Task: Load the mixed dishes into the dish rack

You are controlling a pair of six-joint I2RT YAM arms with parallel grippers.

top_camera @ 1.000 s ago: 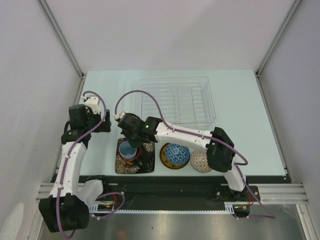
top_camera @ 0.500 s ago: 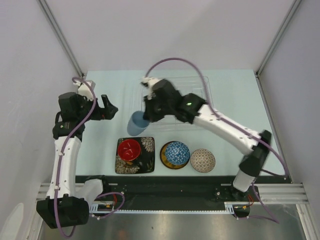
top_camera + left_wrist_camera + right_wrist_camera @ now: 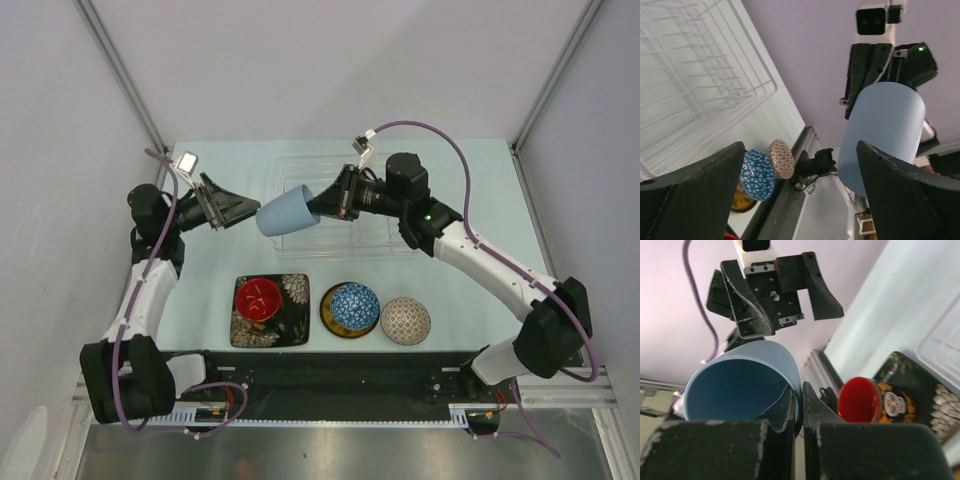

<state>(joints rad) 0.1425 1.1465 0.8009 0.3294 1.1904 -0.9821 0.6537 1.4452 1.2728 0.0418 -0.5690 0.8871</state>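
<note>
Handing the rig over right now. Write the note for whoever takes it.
Right gripper shut on the pale blue cup, held sideways above the left edge of the dish rack.
Left gripper open, facing the cup's base.
Nothing racked yet.
To load: the cup, the mug and black plate under it, the blue bowl and yellow saucer under it, the brownish bowl.

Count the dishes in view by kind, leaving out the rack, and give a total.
Cups and mugs: 2 (pale blue cup, red-lined mug)
Bowls: 2 (blue patterned bowl, brownish bowl)
Plates and saucers: 2 (black square plate, yellow saucer)
Total: 6
</note>
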